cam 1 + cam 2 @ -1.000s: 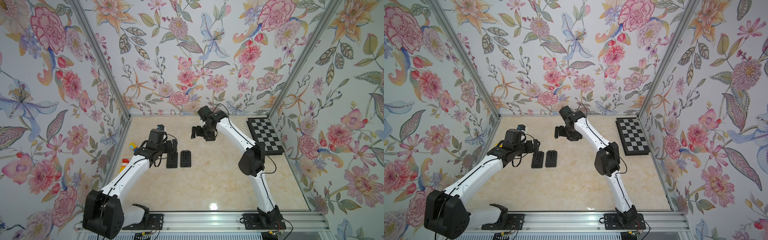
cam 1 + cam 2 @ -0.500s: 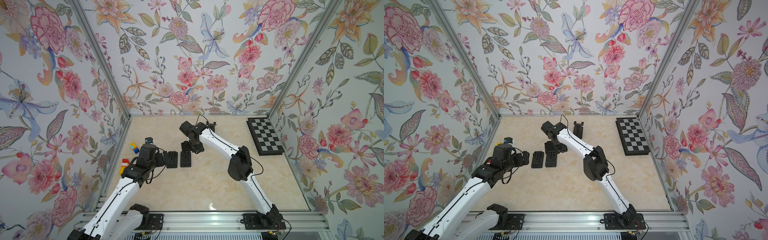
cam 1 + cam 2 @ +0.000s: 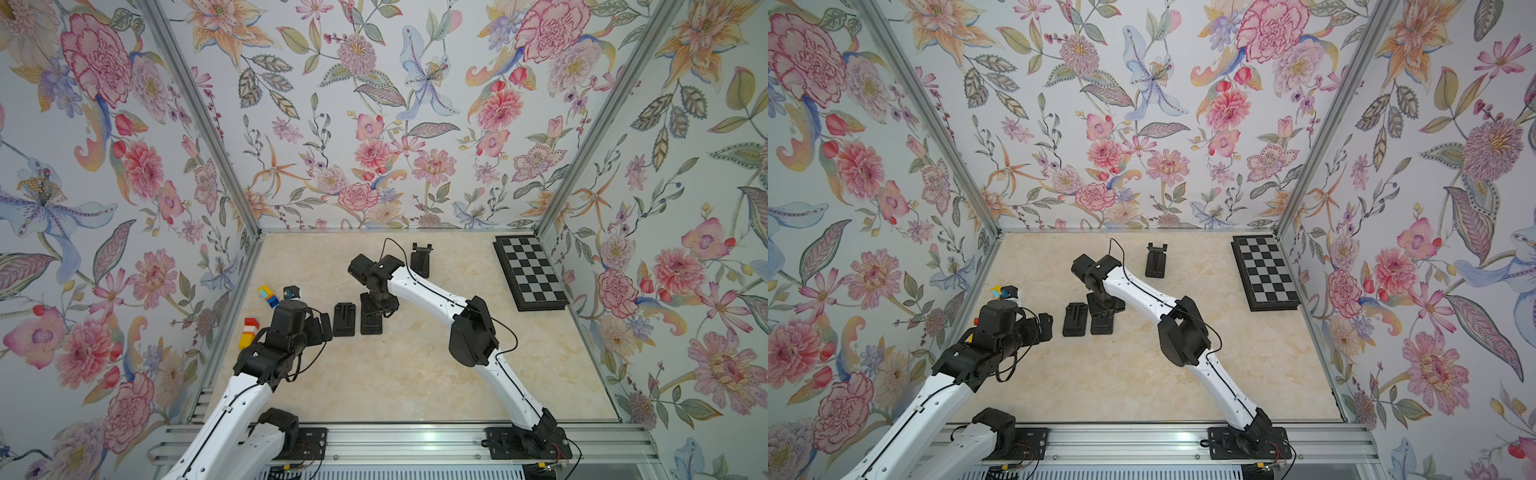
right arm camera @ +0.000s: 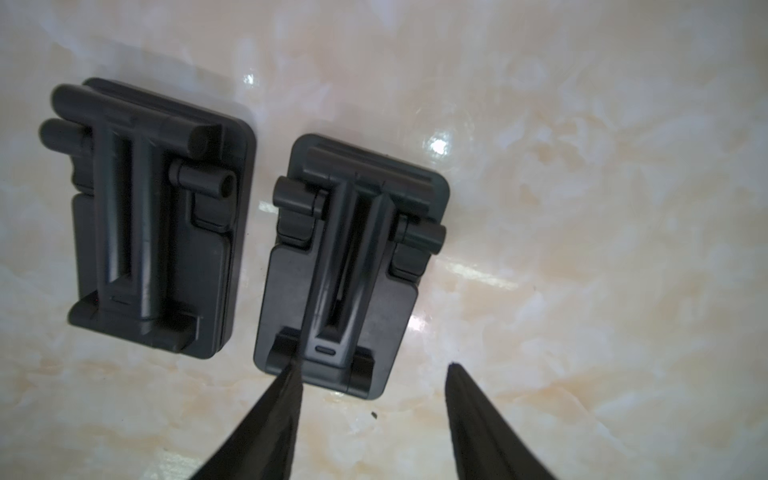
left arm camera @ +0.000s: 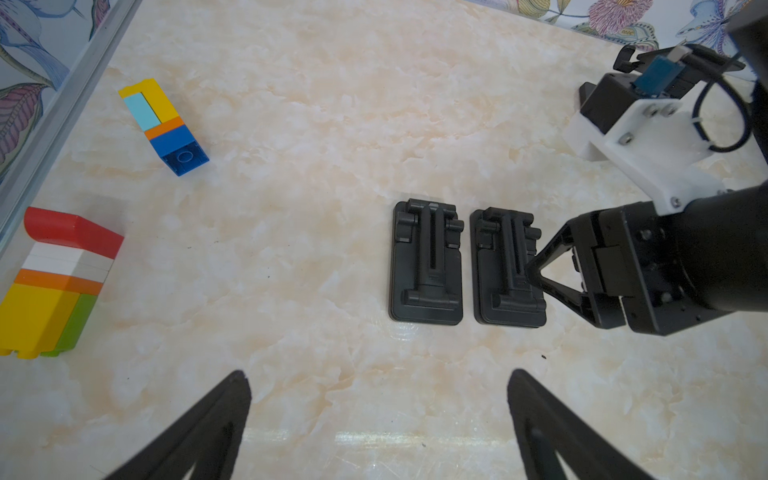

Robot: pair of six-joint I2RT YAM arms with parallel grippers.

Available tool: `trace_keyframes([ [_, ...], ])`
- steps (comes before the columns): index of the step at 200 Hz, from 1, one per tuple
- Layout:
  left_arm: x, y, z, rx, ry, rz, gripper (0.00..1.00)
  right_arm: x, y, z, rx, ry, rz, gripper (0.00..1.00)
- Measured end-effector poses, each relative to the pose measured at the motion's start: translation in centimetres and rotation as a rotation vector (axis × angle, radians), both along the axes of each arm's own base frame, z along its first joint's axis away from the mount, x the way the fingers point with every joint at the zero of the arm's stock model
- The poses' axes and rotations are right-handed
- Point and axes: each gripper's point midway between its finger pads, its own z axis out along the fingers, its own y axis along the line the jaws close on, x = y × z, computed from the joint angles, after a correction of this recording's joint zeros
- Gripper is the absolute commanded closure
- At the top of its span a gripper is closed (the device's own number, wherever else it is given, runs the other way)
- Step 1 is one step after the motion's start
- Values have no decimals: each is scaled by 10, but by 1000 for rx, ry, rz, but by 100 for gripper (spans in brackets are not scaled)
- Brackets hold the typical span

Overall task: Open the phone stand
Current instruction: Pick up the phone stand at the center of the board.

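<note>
Two folded black phone stands lie side by side mid-table, the left one (image 3: 344, 319) (image 3: 1075, 319) (image 5: 426, 264) (image 4: 153, 216) and the right one (image 3: 371, 326) (image 3: 1102, 326) (image 5: 509, 270) (image 4: 353, 266). My right gripper (image 3: 380, 307) (image 3: 1105, 309) (image 5: 532, 274) (image 4: 372, 363) points down at the right stand. Its jaws are apart; one fingertip (image 4: 293, 365) is above the stand and the other rests over bare table. Nothing is gripped. My left gripper (image 3: 322, 328) (image 3: 1045, 326) (image 5: 378, 378) stands wide open just left of the stands, holding nothing.
A third black stand (image 3: 420, 262) (image 3: 1156, 262) stands unfolded at the back. A chessboard (image 3: 530, 272) (image 3: 1264, 272) lies at the back right. Two stacks of coloured bricks (image 3: 268, 296) (image 3: 248, 332) (image 5: 164, 124) (image 5: 54, 286) lie along the left wall (image 5: 50, 104).
My right arm swung from the back, where the unfolded stand now stands alone, to the right folded stand, and its jaws narrowed. My left arm drew back toward the front left, still open.
</note>
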Motion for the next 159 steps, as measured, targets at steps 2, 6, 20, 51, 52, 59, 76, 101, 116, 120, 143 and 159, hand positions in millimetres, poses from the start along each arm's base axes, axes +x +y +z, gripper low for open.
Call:
trace_keyframes([
  [2,0,0,0,0,0,0,2,0,0,-1,-1,1,0,46],
  [6,0,0,0,0,0,0,2,-2,1,-3,-4,3,4,46],
  [20,0,0,0,0,0,0,2,-4,3,-12,-16,12,9,47],
  [51,0,0,0,0,0,0,2,-4,10,-20,-9,6,21,53],
  [52,0,0,0,0,0,0,1,-4,10,-20,-9,6,21,54],
  [59,0,0,0,0,0,-1,2,-3,10,-20,-7,5,24,56],
  [76,0,0,0,0,0,-1,2,-3,11,-20,-5,3,26,60],
  [101,0,0,0,0,0,-1,2,-3,13,-20,-5,1,33,68],
  [116,-1,0,-2,1,4,-1,2,-2,13,-20,-3,0,32,67],
  [120,-1,0,-3,2,6,0,2,-2,13,-20,-3,0,32,66],
  [143,-2,0,-5,4,12,-1,2,-2,13,-24,-7,3,34,62],
  [159,-2,0,-5,4,12,-1,2,-2,13,-27,-13,7,36,68],
])
